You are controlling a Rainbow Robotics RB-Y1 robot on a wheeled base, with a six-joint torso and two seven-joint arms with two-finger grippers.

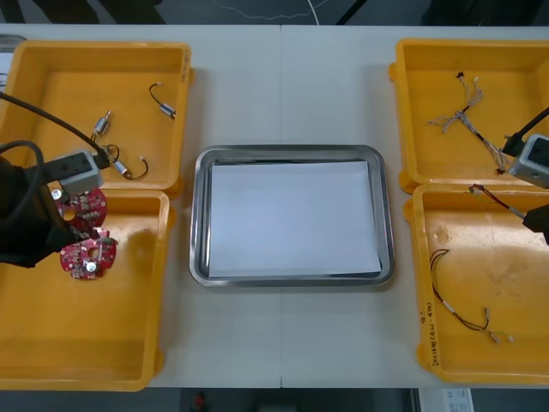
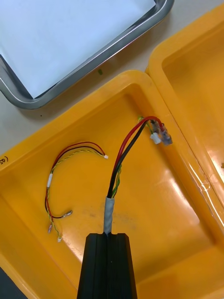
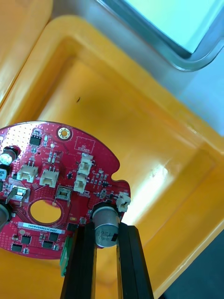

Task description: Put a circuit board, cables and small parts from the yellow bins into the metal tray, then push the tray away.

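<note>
My left gripper [image 1: 73,239] is over the near left yellow bin [image 1: 51,343], shut on a round red circuit board [image 1: 88,256]. In the left wrist view the fingers [image 3: 81,261] pinch a metal can on the edge of the board [image 3: 56,187]. A second red board [image 1: 87,206] lies just in front of it. My right gripper [image 1: 536,219] is over the near right bin [image 1: 506,283], shut on a red and black cable [image 1: 493,197]. In the right wrist view the cable [image 2: 122,159] runs from the gripper [image 2: 108,236] to white plugs. The metal tray [image 1: 292,154], white inside, sits between the bins.
A red and yellow cable [image 1: 455,309] [image 2: 60,163] lies in the near right bin. A twisted cable [image 1: 467,116] lies in the far right bin. Small metal parts [image 1: 103,124] lie in the far left bin [image 1: 51,60]. Bare table surrounds the tray.
</note>
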